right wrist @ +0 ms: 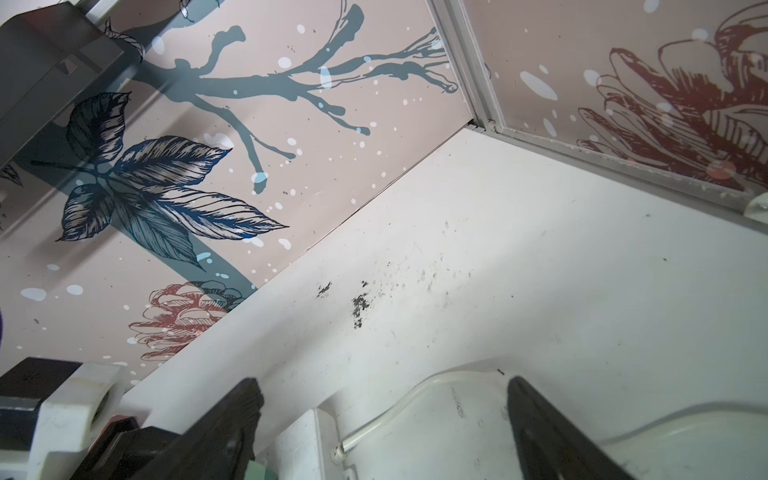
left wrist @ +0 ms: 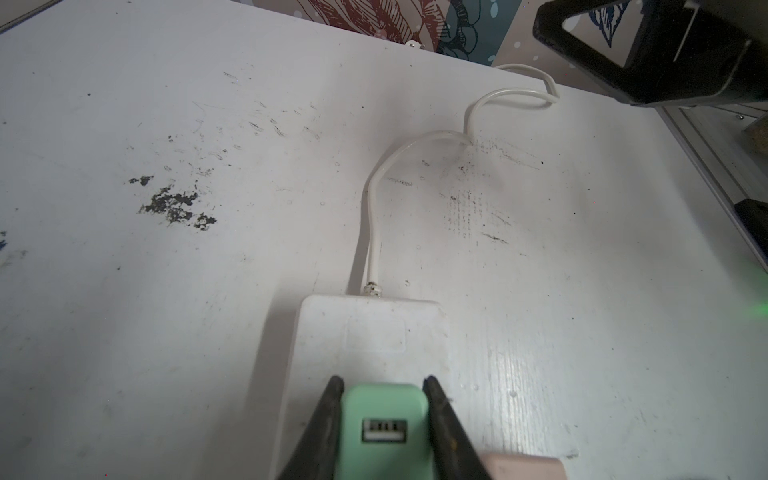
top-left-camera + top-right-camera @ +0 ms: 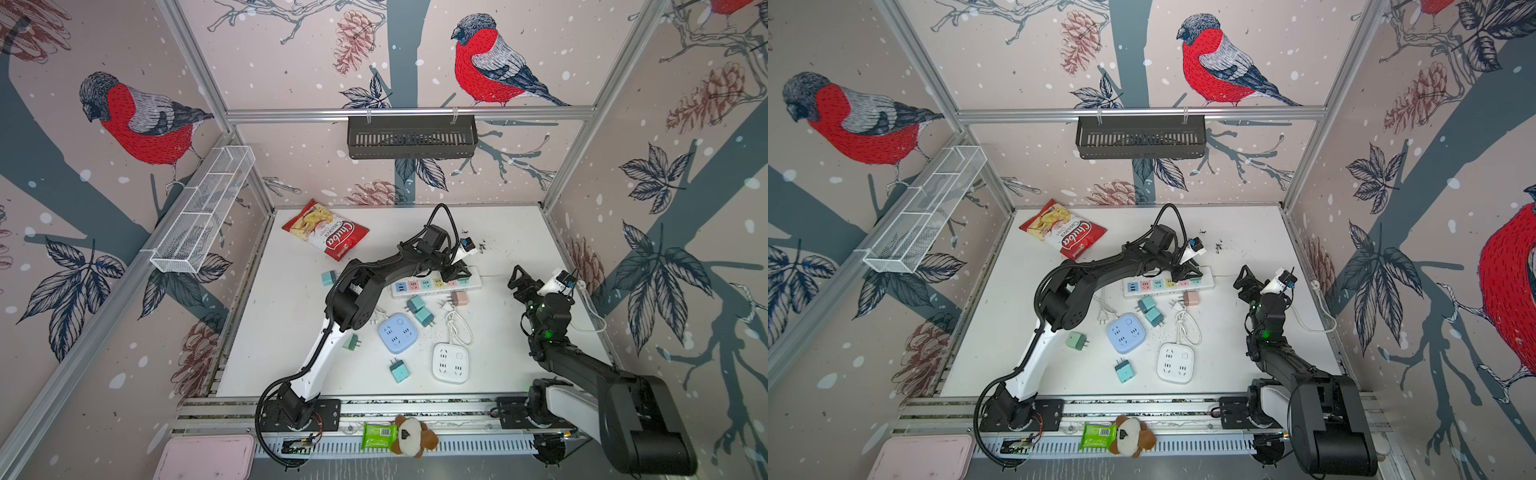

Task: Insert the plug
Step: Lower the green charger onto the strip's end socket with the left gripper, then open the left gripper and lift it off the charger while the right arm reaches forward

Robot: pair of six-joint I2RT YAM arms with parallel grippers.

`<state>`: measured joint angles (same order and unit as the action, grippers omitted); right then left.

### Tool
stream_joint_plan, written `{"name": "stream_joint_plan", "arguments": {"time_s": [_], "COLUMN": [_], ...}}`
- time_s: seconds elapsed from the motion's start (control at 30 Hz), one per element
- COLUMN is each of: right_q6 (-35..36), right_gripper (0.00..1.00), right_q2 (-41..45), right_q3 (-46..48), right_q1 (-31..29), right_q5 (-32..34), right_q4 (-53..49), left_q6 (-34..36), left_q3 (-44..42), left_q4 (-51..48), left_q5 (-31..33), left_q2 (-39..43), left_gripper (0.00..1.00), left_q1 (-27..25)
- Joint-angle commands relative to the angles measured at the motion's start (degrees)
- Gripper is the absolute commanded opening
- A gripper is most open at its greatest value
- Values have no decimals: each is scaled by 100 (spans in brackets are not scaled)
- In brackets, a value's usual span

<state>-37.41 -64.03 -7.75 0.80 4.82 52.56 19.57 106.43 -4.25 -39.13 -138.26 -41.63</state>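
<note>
Over the cord end of the power strip, the left fingers pinch a mint-green plug by its two sides, its USB port facing the wrist camera. Beyond it, the left wrist view shows the strip's blank white end and the white cord snaking off across the scuffed desk. Whether the prongs sit in a socket cannot be told (the plug's own body hides them). In both top views the left arm reaches across the middle to the strip's right end.

The right fingers stand wide apart with nothing between them. They hang just beside that same end of the strip, above the cord and clear of the plug.

Nearer the front of the desk lie a blue socket cube, a white socket cube, a pink adapter and several teal adapters. A red chips bag lies at the back left.
</note>
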Motion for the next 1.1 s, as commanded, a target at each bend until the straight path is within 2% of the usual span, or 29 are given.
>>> {"name": "stream_joint_plan", "arguments": {"time_s": [0.0, 0.13, 0.33, 0.43, 0.5, 0.6, 0.63, 0.67, 0.77, 0.87, 0.97, 1.07], "right_q6": [-58, -158, -223, -245, -232, -197, -188, -175, -147, -119, -16, 43], "right_gripper": [93, 93, 99, 99, 99, 100, 100, 100, 100, 100, 97, 98], "right_q2": [-63, -8, 95, 99, 103, 97, 89, 69, -57, -248, -237, 131], "right_q3": [-9, 18, -95, -122, -118, -113, -113, -125, -245, -509, -864, -1070], "right_q1": [4, 8, 17, 17, 17, 17, 17, 17, 16, 8, -107, -605], "right_q5": [238, 479, 516, 590, 566, 530, 509, 498, 498, 464, 403, 783], "right_q4": [170, 88, -307, -395, -380, -336, -317, -307, -388, -686, -1331, -2012], "left_q6": [118, 93, 109, 89, 64, 33, -25, -69, -199, -532, -941, -1230], "left_q3": [-169, -407, -657, -769, -804, -885, -965, -1066, -1571, -2279, -3387, -4540], "left_q4": [-676, -401, -161, -51, -15, 82, 149, 244, 623, 966, 1466, 1881], "left_q5": [310, 861, 1261, 1299, 1313, 1343, 1363, 1365, 1300, 1546, 2164, 3076], "left_q2": [25, 190, 333, 403, 444, 607, 737, 896, 1618, 2544, 3802, 5024], "left_gripper": [0, 0, 0, 6, 18, 45, 77, 98, 99, 99, 99, 99], "left_q1": [-1, -64, -117, -116, -115, -114, -118, -105, -52, -21, -28, -30]}}
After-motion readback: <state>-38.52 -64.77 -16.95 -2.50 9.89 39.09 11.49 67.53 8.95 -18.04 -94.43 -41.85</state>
